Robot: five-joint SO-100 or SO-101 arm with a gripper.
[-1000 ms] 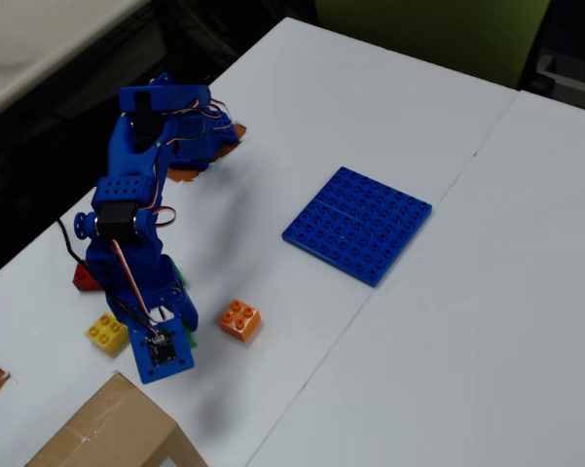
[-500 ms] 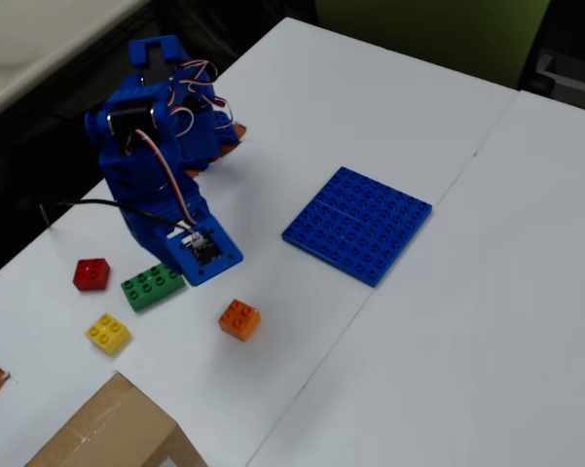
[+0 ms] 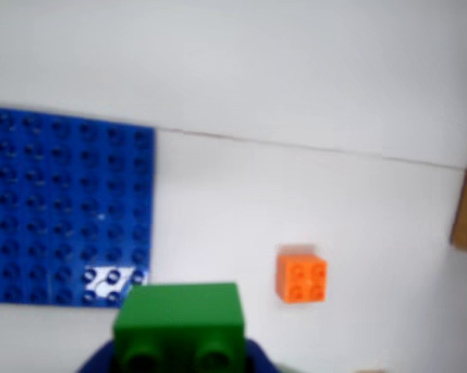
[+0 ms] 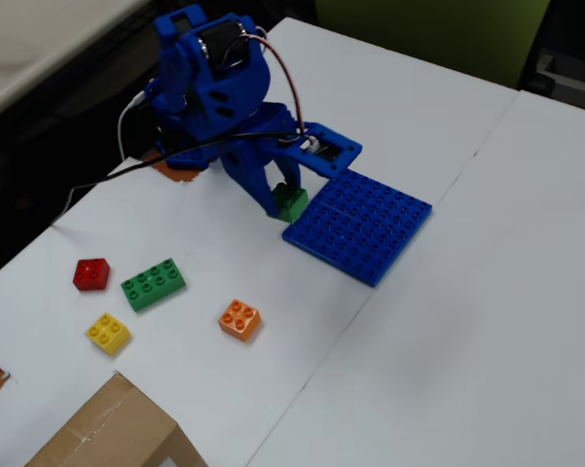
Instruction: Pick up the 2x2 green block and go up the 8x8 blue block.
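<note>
Carry step under way: gripper [image 4: 288, 197] pinching the small green block [image 4: 292, 203], hanging just beside the near-left edge of the blue baseplate [image 4: 360, 226] in the fixed view. In the wrist view, green block [image 3: 179, 322] low in frame, blue baseplate [image 3: 62, 206] off to the left. Next, probably: swing across over the studs, then lower squarely.

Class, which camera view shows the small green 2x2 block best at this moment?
The wrist view: the 2x2 green block fills the lower centre, large, held in the gripper. The fixed view shows it only small and partly hidden under the arm, beside the 8x8 blue block.
</note>
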